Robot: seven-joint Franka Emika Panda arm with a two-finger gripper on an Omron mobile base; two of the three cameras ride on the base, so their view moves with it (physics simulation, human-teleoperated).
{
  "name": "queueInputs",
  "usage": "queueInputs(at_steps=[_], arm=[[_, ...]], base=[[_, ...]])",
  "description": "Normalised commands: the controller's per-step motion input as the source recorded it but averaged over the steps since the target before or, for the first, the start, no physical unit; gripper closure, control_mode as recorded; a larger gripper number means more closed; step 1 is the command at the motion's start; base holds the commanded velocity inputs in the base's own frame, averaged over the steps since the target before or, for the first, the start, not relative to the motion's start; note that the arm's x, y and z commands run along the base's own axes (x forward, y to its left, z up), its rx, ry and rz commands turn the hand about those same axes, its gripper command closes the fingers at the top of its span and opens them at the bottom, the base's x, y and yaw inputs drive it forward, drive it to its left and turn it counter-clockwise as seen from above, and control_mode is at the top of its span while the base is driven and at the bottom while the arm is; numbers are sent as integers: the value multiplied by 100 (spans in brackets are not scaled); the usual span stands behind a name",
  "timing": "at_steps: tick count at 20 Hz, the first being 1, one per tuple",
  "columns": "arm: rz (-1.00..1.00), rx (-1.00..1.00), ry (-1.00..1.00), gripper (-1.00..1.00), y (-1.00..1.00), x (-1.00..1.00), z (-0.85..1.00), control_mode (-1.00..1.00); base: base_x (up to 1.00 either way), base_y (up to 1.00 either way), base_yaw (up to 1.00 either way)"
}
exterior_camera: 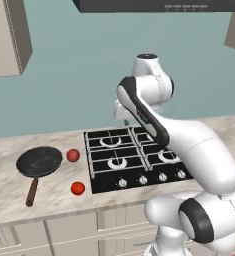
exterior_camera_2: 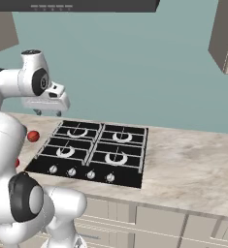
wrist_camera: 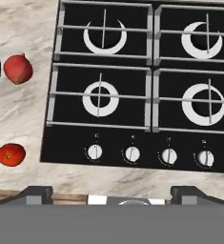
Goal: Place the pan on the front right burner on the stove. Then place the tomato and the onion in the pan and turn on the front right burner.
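Open pincer (exterior_camera_2: 46, 113) above stove (exterior_camera_2: 130, 177)

Dark pan (exterior_camera: 39, 161) lies on counter left of stove (exterior_camera: 139, 157), beside tomato (exterior_camera: 78, 188).

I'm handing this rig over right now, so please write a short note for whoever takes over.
Claw: open, empty, hovering above the stove.
Pan: on the counter left of the stove, handle toward the front edge.
Two red round items lie between pan and stove: one farther back, the tomato nearer the front.
Front right burner: bare.
Done: nothing.
Left: pan onto burner, both items in, burner on.
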Motion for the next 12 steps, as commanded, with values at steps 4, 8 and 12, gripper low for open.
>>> queueInputs(at_steps=[4, 8, 12], arm=[[0, 0, 11, -100, 63, 0, -21, -100], [0, 0, 5, -100, 61, 0, -20, -100], [0, 0, 5, -100, 61, 0, -27, -100]], base=[[0, 0, 0], [0, 0, 0], [0, 0, 0]])
